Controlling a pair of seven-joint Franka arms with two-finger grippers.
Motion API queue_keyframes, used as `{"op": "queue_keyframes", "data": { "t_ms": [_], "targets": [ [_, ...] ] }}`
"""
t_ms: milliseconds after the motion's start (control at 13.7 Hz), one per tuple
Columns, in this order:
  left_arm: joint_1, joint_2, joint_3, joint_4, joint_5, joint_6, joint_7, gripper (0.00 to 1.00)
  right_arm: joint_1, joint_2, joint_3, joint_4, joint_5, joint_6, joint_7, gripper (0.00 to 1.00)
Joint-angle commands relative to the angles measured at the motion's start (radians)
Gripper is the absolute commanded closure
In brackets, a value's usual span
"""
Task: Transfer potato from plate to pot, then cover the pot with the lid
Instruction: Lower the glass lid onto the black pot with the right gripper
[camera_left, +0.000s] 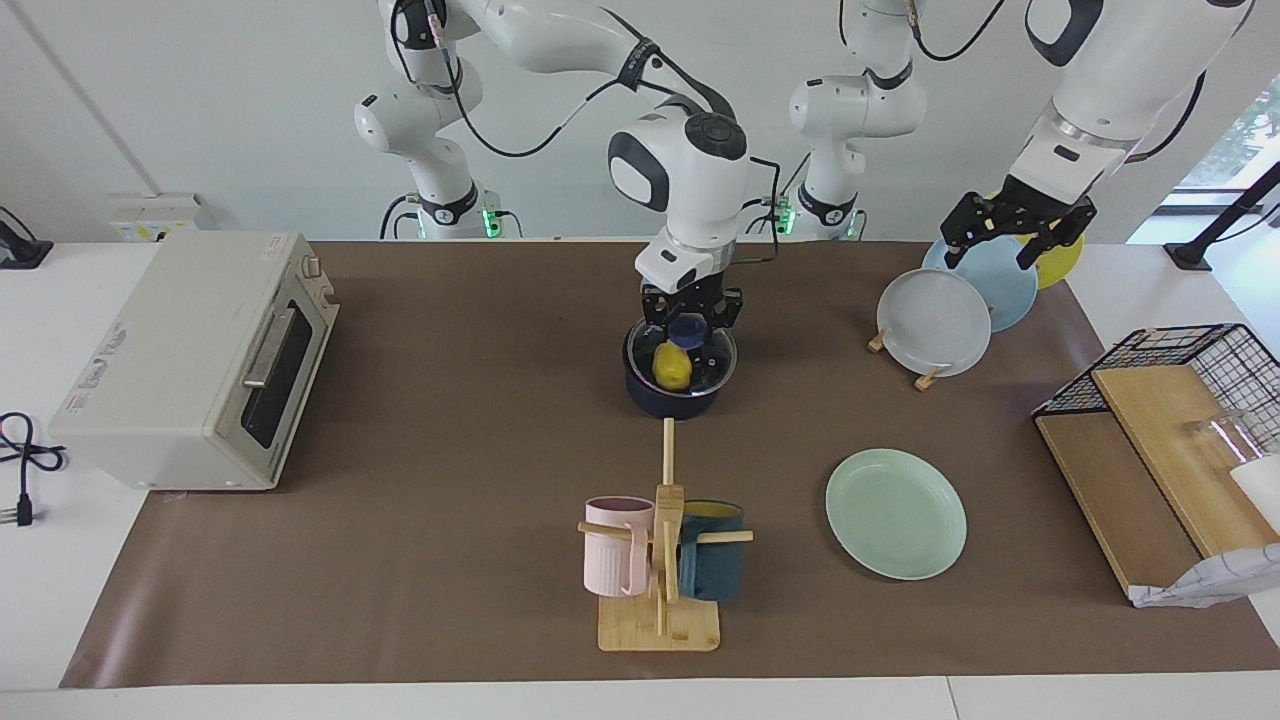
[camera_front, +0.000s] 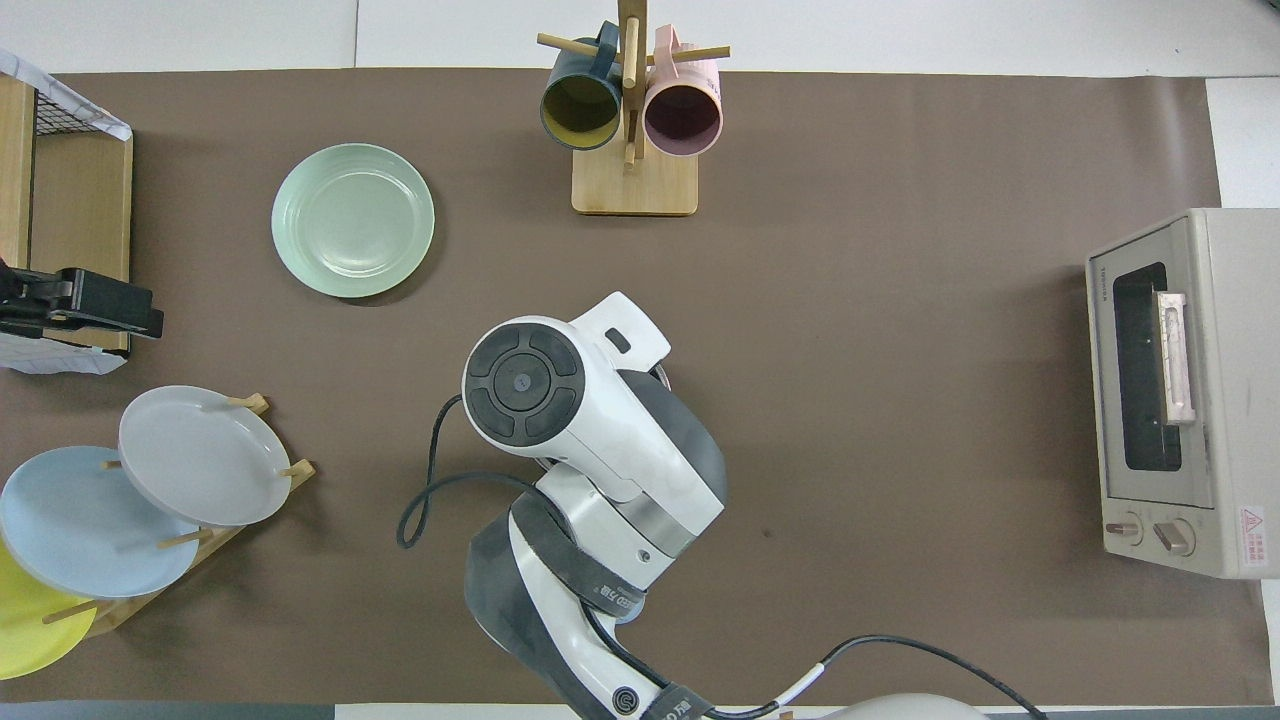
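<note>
We see a toaster oven (camera_left: 195, 360) at the facing view's left, a wooden mug tree (camera_left: 661, 560) with pink and teal mugs lower centre, a plate rack (camera_left: 975, 290) and a wire basket (camera_left: 1190, 400) right.
</note>
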Motion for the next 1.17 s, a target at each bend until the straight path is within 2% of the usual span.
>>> {"op": "queue_keyframes", "data": {
  "t_ms": [0, 146, 366, 1098],
  "targets": [
    [0.003, 0.005, -0.007, -0.014, 0.017, 0.046, 0.005, 0.0, -0.017, -0.007, 0.008, -0.014, 0.003, 0.014, 0.02, 1.0],
    [0.003, 0.01, -0.007, -0.021, 0.017, 0.101, 0.01, 0.0, -0.015, -0.01, 0.008, -0.019, 0.003, 0.009, 0.02, 1.0],
    [0.003, 0.01, -0.007, -0.032, 0.015, 0.114, -0.005, 0.0, -0.011, -0.012, 0.01, -0.02, 0.005, 0.003, 0.041, 1.0],
    [-0.005, 0.019, -0.013, -0.044, 0.015, 0.06, -0.01, 0.0, 0.003, -0.024, 0.008, -0.034, 0.034, -0.037, 0.047, 1.0]
  ]
}}
